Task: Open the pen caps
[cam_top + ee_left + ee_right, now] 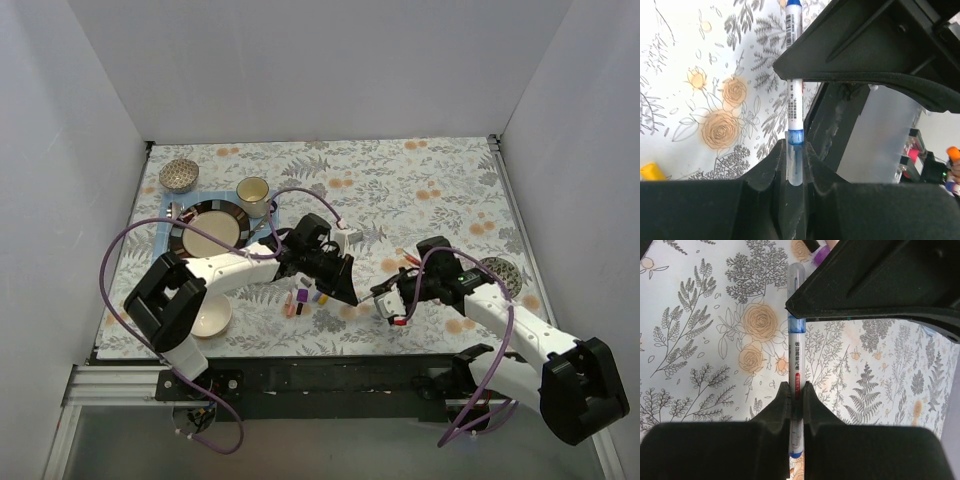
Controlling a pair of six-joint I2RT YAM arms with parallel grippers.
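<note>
Over the floral table (420,180), the left gripper (795,147) pinched a clear, blue-banded pen cap (795,167) between its fingers. The right gripper (796,390) had its fingers clamped on the white barrel of a pen (796,357), seemingly the same one, though the overhead view was too small to confirm. Loose caps (301,299) lay on the table just below the left gripper.

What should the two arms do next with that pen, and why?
Probably pull the two grippers straight apart along the pen. The left gripper pinches the clear, blue-banded cap, the right gripper pinches the white barrel, and the cap looks still on.
</note>
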